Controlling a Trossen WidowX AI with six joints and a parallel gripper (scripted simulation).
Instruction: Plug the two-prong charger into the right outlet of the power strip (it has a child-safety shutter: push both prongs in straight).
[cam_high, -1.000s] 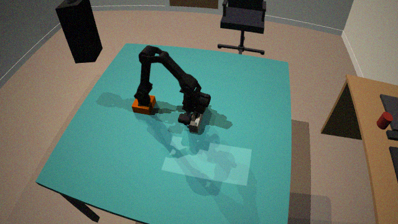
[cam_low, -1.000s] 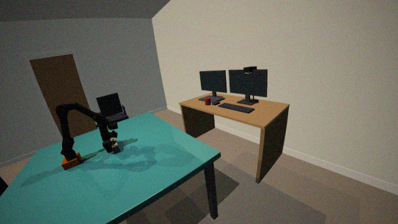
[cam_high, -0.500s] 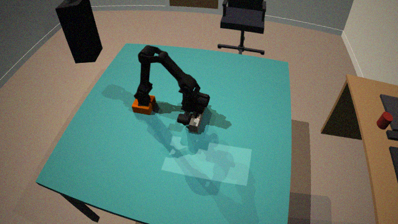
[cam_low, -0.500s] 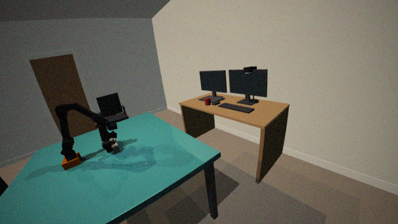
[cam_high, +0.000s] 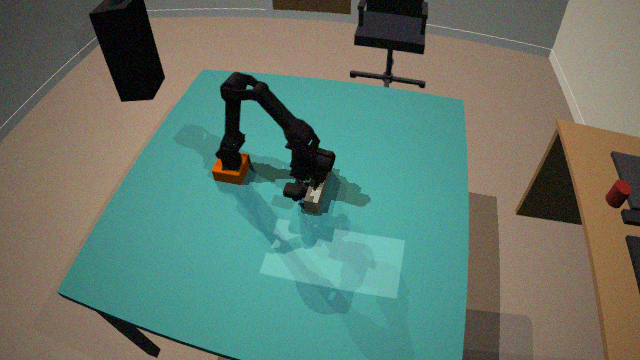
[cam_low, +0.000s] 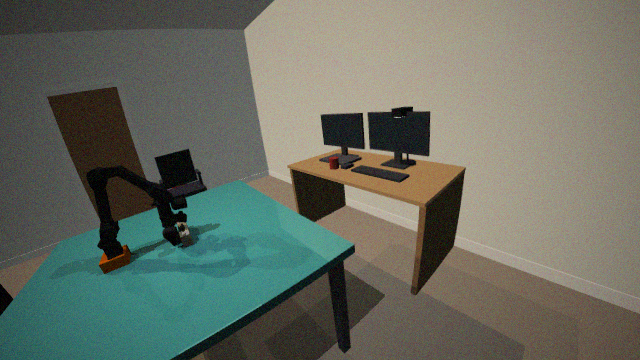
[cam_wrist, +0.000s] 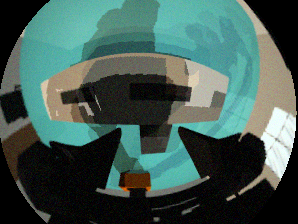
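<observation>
The power strip (cam_high: 313, 205) (cam_low: 187, 241) (cam_wrist: 206, 89) stands on the teal table, under and beside my gripper. In the wrist view it runs crosswise, with two dark outlet recesses, partly in shadow. A dark block (cam_wrist: 155, 140), which looks like the charger, sits against the strip's near edge. My gripper (cam_high: 307, 186) (cam_low: 177, 229) (cam_wrist: 151, 130) is open wide. Its fingertips stand on either side of the block, with gaps on both sides. The prongs are hidden, and I cannot tell whether they are in the outlet. The arm hides the charger in the top and exterior views.
The arm's orange base (cam_high: 231, 175) (cam_low: 115, 261) (cam_wrist: 136, 180) stands on the teal table (cam_high: 165, 250) (cam_low: 150, 310), behind the gripper. A wooden desk (cam_low: 435, 175) with monitors and a red cup (cam_high: 618, 193) (cam_low: 334, 163) stands apart from the table.
</observation>
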